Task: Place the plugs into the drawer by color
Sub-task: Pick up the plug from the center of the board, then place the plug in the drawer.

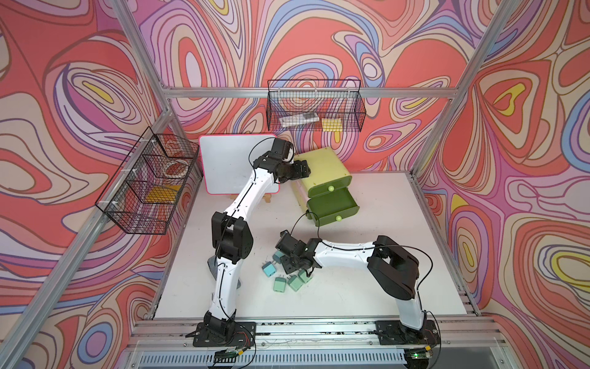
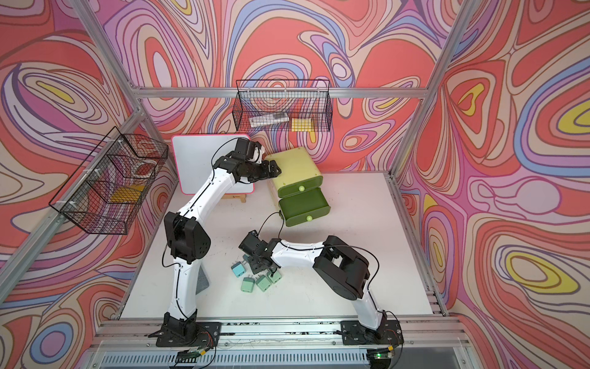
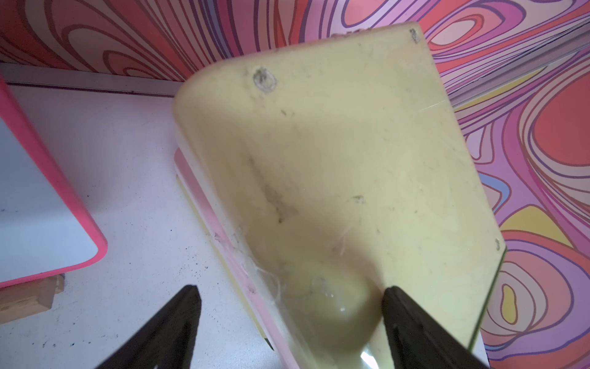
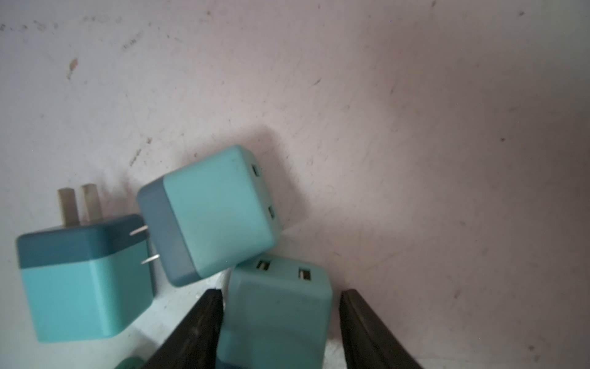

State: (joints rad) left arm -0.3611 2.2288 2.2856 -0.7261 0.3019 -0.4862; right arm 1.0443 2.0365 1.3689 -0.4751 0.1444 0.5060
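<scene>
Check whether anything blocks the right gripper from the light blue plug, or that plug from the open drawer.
Nothing blocks the grasp: the right gripper straddles the light blue plug. A second blue plug touches its port end and may get nudged. Toward the open drawer, only bare table shows.

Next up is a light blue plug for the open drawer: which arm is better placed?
Right, likely. The right claw straddles a light blue cube-shaped plug on the table; the left claw is up at the pale yellow-green chest.
</scene>
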